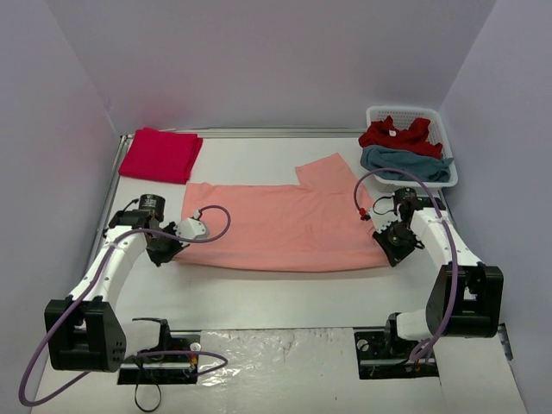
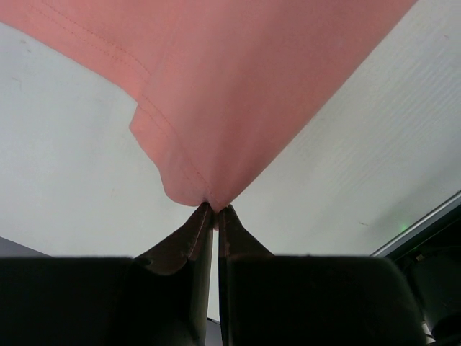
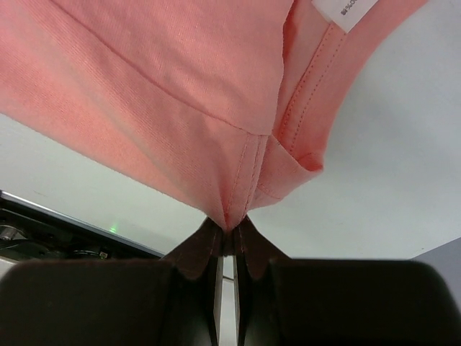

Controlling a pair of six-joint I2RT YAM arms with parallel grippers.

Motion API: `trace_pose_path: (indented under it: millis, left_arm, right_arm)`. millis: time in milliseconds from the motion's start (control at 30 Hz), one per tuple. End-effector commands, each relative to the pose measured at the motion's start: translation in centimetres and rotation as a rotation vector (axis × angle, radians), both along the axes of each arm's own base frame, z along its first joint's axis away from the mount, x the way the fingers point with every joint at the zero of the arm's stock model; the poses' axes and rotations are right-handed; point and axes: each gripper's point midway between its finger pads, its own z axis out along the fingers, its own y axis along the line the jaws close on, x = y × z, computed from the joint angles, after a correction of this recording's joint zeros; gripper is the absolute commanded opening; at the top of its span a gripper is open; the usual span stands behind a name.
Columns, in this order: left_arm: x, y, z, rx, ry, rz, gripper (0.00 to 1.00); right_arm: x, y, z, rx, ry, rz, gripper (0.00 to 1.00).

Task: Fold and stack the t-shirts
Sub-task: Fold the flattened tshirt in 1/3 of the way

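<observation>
- From above, we see the salmon-orange t-shirt (image 1: 285,226) lying flat across the middle of the surface (image 1: 285,297). It forms a broad band, with one sleeve sticking out toward the far right.
- The left hand (image 1: 169,251) sits at the shirt's near left corner and the right hand (image 1: 390,247) at its near right corner, both low against the cloth.
- A folded red t-shirt (image 1: 161,155) lies in the far left corner of the surface, apart from the salmon one.
- At the far right a white slotted basket (image 1: 377,112) holds a crumpled dark red t-shirt (image 1: 395,134). A teal-blue t-shirt (image 1: 407,164) lies in front of it and hangs over the near rim.
- In the left wrist view, the left hand's dark fingertips (image 2: 198,225) are pressed together on a stitched corner of the salmon cloth, with only a sliver of a gap between them. The cloth fans out from the pinch over the pale surface, and a doubled hem edge shows on the left.
- In the right wrist view, the right hand's fingertips (image 3: 209,239) are likewise clamped on a corner of the same shirt, where two seams run down into the pinch. A folded layer of hem hangs just to the right of it. A white label (image 3: 346,11) shows at the top edge, and the bare surface lies to the right.
</observation>
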Motion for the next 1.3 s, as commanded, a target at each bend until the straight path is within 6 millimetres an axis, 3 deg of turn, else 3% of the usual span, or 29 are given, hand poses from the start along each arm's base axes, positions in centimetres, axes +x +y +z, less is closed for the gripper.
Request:
trace_pose_path:
  millis: [0, 733, 767, 800, 833, 900, 1000, 1167, 1267]
  left_arm:
    - [-2.0, 0.1, 0.4, -0.006, 0.034, -0.035, 0.02]
    - [-4.9, -0.2, 0.2, -0.023, 0.086, -0.080, 0.03]
    - [-4.9, -0.2, 0.2, -0.021, 0.085, -0.080, 0.08]
    - [-4.8, -0.2, 0.2, -0.021, 0.081, -0.081, 0.16]
    - [-4.9, -0.1, 0.1, -0.019, 0.081, -0.081, 0.26]
    - [-5.3, -0.2, 0.1, -0.021, 0.098, -0.090, 0.29]
    - [-5.8, 0.2, 0.0, 0.001, 0.124, -0.104, 0.35]
    - [-6.3, 0.0, 0.8, -0.015, 0.143, -0.126, 0.35]
    - [-5.5, -0.5, 1.9, -0.051, 0.120, -0.117, 0.35]
  right_arm:
    - [-2.5, -0.8, 0.8, -0.042, 0.055, 0.016, 0.00]
    - [-3.9, -0.9, 2.3, -0.049, 0.042, 0.021, 0.00]
    - [-3.9, -0.9, 2.3, -0.049, 0.042, 0.021, 0.04]
    - [-3.9, -0.9, 2.3, -0.049, 0.043, 0.023, 0.20]
    - [-4.0, -0.9, 2.3, -0.049, 0.045, 0.023, 0.30]
    - [-4.0, -0.9, 2.3, -0.051, 0.045, 0.026, 0.44]
    - [-4.0, -1.1, 2.5, -0.060, 0.045, 0.026, 0.53]
    - [-3.5, -1.4, 3.7, -0.079, 0.021, 0.033, 0.57]
    - [-2.2, -1.5, 5.1, -0.086, -0.032, 0.031, 0.57]
